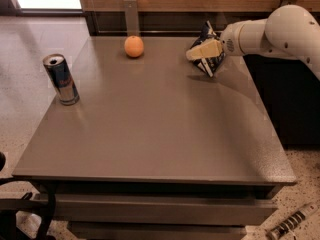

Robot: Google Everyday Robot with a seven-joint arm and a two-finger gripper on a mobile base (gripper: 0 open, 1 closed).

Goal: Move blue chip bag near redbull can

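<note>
The blue chip bag [211, 63] is a crumpled navy foil bag with white patches, standing near the far right of the grey table [150, 129]. My gripper [194, 55], cream-coloured on a white arm [280, 31], reaches in from the right and sits right at the bag, overlapping its front left side. The redbull can [61, 79], blue and silver with an open silver top, stands upright near the table's left edge, far from the bag.
An orange [134, 46] lies at the back of the table, left of the bag. A wooden wall with a dark ledge [165, 21] runs behind the table. A dark cabinet [295, 99] stands to the right.
</note>
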